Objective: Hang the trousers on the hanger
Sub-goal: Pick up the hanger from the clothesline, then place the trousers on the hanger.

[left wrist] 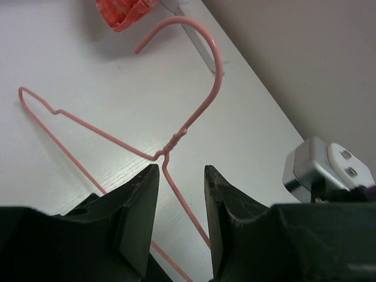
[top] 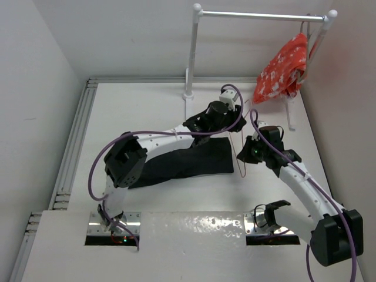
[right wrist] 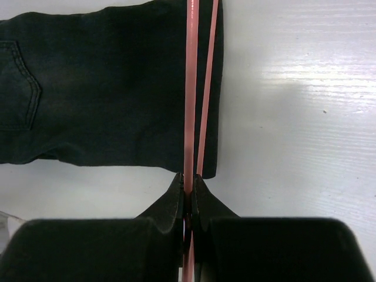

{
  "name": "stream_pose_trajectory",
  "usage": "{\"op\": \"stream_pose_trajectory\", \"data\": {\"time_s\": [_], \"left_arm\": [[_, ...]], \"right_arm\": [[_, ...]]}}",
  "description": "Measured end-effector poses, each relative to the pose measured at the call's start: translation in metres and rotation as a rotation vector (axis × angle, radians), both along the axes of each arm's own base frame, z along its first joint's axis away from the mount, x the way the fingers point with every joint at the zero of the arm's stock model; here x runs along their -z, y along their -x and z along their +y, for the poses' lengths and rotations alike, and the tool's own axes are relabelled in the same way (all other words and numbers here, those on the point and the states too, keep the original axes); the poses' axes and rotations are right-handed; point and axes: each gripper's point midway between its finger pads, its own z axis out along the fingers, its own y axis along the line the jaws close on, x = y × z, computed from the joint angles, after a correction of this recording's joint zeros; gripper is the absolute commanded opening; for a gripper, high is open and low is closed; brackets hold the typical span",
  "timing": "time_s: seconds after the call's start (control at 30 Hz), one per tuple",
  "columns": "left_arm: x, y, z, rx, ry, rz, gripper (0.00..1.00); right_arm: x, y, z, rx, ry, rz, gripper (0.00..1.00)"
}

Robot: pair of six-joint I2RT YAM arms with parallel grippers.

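Closest to the lens, the right gripper (right wrist: 188, 181) is pinching the hanger (right wrist: 190, 88), its jaws pressing together on one pink wire at the bottom of the right wrist view. Two of the hanger's wires are running straight up from there, crossing the end edge of the trousers (right wrist: 106, 88). The trousers are lying flat on the table (right wrist: 294, 117), spreading leftward from the wires, with a stitched pocket showing at the far left.

The left gripper (left wrist: 181, 173) is hovering with its jaws spread over the hanger's twisted neck. One wire is passing down between its fingers; whether either finger is touching it, I cannot tell. The hook is curving away toward the cloth (left wrist: 120, 12), red and white.

From above, the trousers are lying as a dark band across the middle of the table, partly under the left arm (top: 158, 144), with the hanger at their right end, between the two grippers. The cloth is hanging at the right end of the rail (top: 258, 16) at the back.
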Motion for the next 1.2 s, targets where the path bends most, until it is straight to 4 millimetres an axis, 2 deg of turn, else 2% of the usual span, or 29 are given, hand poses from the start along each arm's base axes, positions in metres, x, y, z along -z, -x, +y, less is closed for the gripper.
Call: {"op": "stream_pose_trajectory", "data": {"time_s": [0.17, 0.47, 0.53, 0.57, 0.63, 0.77, 0.8, 0.83, 0.87, 0.97, 1.03, 1.13, 1.2], "left_arm": [[0.008, -0.012, -0.015, 0.007, -0.027, -0.008, 0.34], [0.025, -0.025, -0.032, -0.002, -0.076, -0.006, 0.25], [0.026, -0.025, -0.034, -0.005, -0.086, -0.008, 0.18], [0.027, -0.026, -0.034, -0.008, -0.093, -0.009, 0.09], [0.028, -0.027, -0.034, -0.011, -0.110, -0.022, 0.00], [0.025, -0.028, -0.034, -0.020, -0.121, -0.042, 0.00], [0.025, -0.027, -0.034, -0.020, -0.121, -0.042, 0.00], [0.026, -0.027, -0.034, -0.022, -0.122, -0.042, 0.00], [0.027, -0.027, -0.034, -0.024, -0.114, -0.042, 0.00], [0.037, -0.020, -0.024, -0.042, -0.097, -0.027, 0.00], [0.046, -0.013, -0.015, -0.056, -0.084, -0.007, 0.00], [0.060, -0.008, -0.008, -0.077, -0.055, 0.023, 0.00], [0.070, -0.006, -0.005, -0.095, -0.041, 0.049, 0.00]], "right_arm": [[-0.003, 0.001, 0.002, -0.008, -0.010, -0.006, 0.00], [-0.003, 0.006, 0.000, -0.004, -0.006, -0.004, 0.00], [-0.002, 0.007, -0.001, 0.000, -0.002, 0.000, 0.00], [-0.002, 0.007, -0.002, 0.004, 0.001, 0.001, 0.00], [-0.002, 0.006, -0.005, 0.016, 0.014, -0.005, 0.00], [-0.004, 0.004, -0.009, 0.030, 0.030, -0.024, 0.00], [-0.003, 0.004, -0.010, 0.034, 0.035, -0.021, 0.02], [-0.003, 0.005, -0.011, 0.039, 0.042, -0.019, 0.24], [-0.002, 0.006, -0.012, 0.042, 0.047, -0.016, 0.37], [-0.001, 0.012, -0.016, 0.060, 0.061, 0.001, 0.65], [-0.005, 0.015, -0.019, 0.067, 0.064, -0.009, 0.70], [-0.012, 0.019, -0.020, 0.068, 0.062, -0.031, 0.72], [-0.014, 0.021, -0.021, 0.068, 0.060, -0.034, 0.66]]}}
